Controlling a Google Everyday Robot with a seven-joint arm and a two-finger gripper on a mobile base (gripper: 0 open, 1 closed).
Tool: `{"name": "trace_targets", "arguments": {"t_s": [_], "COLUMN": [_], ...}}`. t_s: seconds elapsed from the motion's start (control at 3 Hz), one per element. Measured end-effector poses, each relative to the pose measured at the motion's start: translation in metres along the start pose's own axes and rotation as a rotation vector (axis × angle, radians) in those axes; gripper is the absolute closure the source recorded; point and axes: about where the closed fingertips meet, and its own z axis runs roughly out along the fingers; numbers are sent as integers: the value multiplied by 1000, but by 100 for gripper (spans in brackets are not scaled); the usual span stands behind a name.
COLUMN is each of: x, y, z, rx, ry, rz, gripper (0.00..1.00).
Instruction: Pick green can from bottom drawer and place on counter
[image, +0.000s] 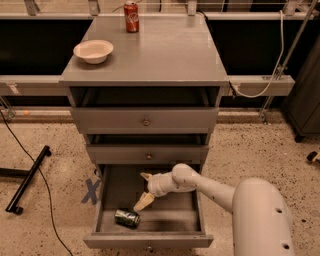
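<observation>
Inside the pulled-out bottom drawer (172, 217), the green can (126, 217) lies on its side near the front left corner, its pale markings too small to read. The gripper (145, 189) hangs in the drawer just behind and to the right of the can. Its two tan fingers (144, 202) are spread apart and hold nothing. The lower fingertip is just beside the can. The drawer floor to the right lies bare. On the counter (165, 55) a red can (131, 10) with unreadable white script stands at the back edge, and a white bowl (93, 50) sits near the left edge. A blue X (91, 191) marks the floor beside the drawer.
</observation>
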Motion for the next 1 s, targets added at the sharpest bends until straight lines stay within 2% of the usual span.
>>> {"name": "trace_targets", "arguments": {"t_s": [0.67,1.0], "x": [62,76], "y": [-1,4], "z": [59,93], "rx": [38,15], "ry": [34,65], "rz": [99,112], "gripper": [0,0]}}
